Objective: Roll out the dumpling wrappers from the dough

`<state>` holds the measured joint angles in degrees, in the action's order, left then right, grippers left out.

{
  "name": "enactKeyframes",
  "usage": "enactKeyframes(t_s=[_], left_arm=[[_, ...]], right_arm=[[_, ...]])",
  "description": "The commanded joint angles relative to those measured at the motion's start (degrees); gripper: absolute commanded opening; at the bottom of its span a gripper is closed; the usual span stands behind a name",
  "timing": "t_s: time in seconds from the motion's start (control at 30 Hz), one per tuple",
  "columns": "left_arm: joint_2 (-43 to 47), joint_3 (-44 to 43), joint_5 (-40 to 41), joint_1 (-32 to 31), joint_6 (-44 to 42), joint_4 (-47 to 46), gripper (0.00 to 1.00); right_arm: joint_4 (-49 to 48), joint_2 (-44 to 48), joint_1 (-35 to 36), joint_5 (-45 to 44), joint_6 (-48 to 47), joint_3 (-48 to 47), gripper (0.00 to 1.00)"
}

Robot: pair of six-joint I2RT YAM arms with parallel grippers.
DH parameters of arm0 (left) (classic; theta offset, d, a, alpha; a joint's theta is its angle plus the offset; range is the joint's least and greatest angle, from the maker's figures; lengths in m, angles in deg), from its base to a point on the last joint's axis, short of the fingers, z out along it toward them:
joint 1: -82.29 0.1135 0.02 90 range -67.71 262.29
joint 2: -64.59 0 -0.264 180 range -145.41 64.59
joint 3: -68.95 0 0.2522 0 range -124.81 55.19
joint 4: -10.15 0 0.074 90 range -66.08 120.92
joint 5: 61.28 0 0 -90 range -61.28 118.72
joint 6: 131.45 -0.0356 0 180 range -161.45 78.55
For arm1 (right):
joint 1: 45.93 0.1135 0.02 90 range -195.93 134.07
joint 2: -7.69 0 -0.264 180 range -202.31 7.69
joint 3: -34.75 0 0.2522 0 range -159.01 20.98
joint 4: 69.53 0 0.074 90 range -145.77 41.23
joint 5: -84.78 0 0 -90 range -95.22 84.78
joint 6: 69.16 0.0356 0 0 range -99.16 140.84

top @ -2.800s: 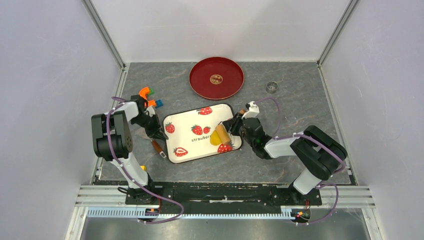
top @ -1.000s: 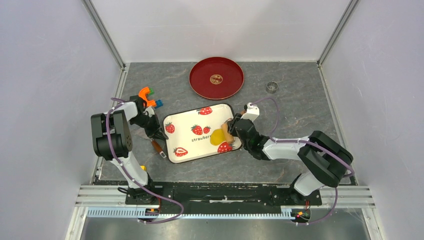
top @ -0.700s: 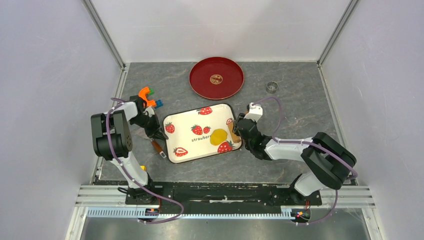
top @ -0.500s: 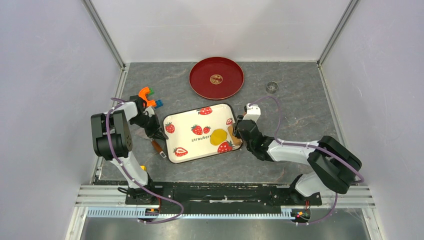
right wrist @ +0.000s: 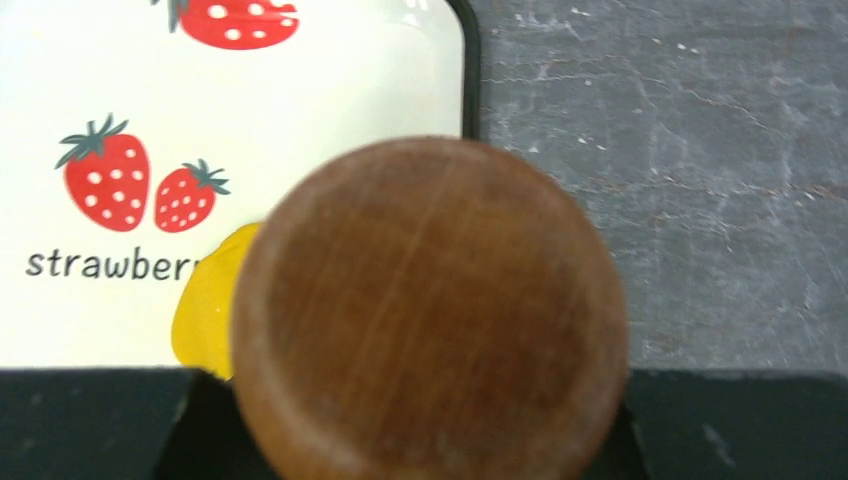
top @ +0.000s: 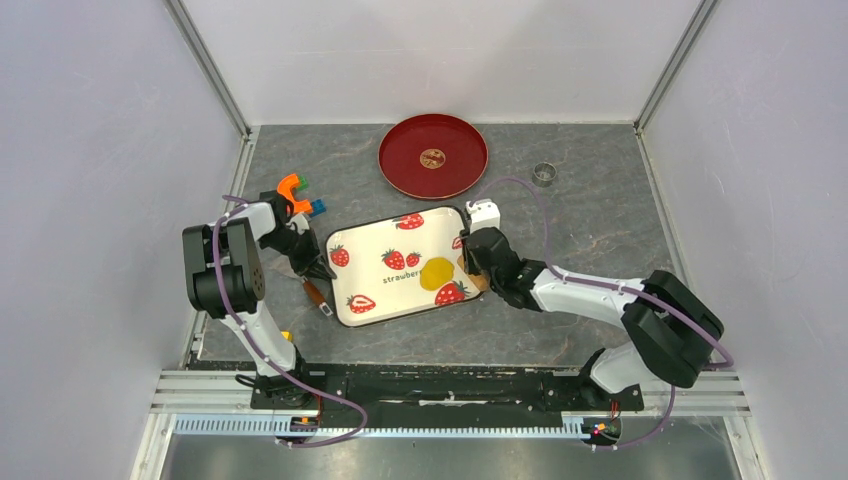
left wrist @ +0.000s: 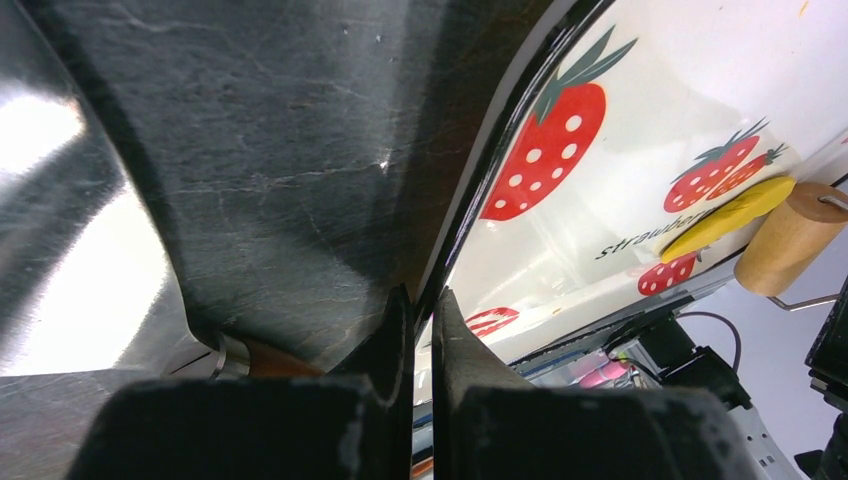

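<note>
Top external view: rolling in hand, with the pin at the tray's right edge.
The right gripper, its fingers part-closed around the wooden rolling pin, holds it just right of the flattened yellow dough on the strawberry tray. The left gripper is pinched tight on the tray's left rim, steadying it. The next move is likely an even pass leftward over the dough. The ring cutter and red plate sit well apart beyond the tray, so nothing blocks the pin.
</note>
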<state>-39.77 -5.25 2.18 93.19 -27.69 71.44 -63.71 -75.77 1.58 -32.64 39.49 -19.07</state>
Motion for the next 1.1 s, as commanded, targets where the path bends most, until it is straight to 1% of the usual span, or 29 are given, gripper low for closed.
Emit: enactKeyframes(t_s=[0.0,0.17,0.43,0.6,0.9,1.07], left_arm=[[-1.90,-1.25,7.12,0.47,-1.36,-1.69,0.02],[-1.84,-1.52,6.89,-0.30,-1.63,-1.37,0.02],[-0.68,-1.35,6.59,-1.39,-1.98,-1.38,0.02],[-0.81,-1.47,6.59,-1.83,-2.07,-1.18,0.02],[-0.84,-1.61,6.64,-2.15,-2.25,-1.03,0.02],[-0.85,-1.52,6.68,-2.28,-2.33,-1.03,0.02]], right_arm=[[-4.73,-1.62,-0.22,7.45,-3.65,-1.98,0.00],[-7.84,-2.32,-0.13,11.86,-3.29,-4.11,0.00],[-8.07,-1.56,-0.13,13.33,-3.82,-7.85,0.00],[-7.68,-3.27,-0.18,15.20,-4.96,-9.13,0.00],[-8.29,-4.32,-0.13,16.94,-3.42,0.10,0.00],[-6.18,-3.14,-0.13,17.62,-3.00,4.02,0.00]])
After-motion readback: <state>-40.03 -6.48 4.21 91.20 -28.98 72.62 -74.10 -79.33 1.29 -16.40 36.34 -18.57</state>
